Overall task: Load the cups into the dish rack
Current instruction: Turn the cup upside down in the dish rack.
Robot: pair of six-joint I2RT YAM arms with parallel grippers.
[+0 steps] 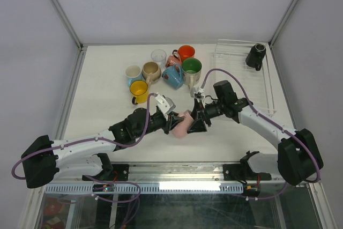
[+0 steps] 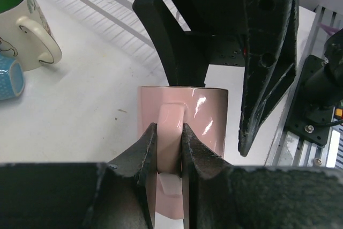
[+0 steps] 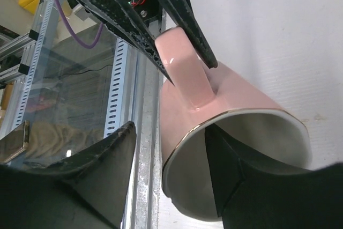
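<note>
A pink mug (image 1: 181,124) lies on its side, lifted between both arms near the table's front middle. My left gripper (image 2: 168,130) is shut on its handle (image 2: 171,116). My right gripper (image 3: 170,132) is open and straddles the mug's rim (image 3: 236,113), with one finger inside the mouth and the other outside, a gap away from the wall. Several other cups stand grouped at the back centre: yellow (image 1: 139,90), beige (image 1: 151,71), blue (image 1: 173,76), green-lined (image 1: 191,68), orange (image 1: 186,52) and a clear tumbler (image 1: 158,56). The clear dish rack (image 1: 266,87) sits at the back right and holds a black mug (image 1: 256,56).
In the left wrist view the green-lined mug (image 2: 21,25) and the blue mug (image 2: 9,79) stand just to the left of the held mug. The table's metal front rail (image 3: 144,148) runs in front of the pink mug. White enclosure walls bound the table.
</note>
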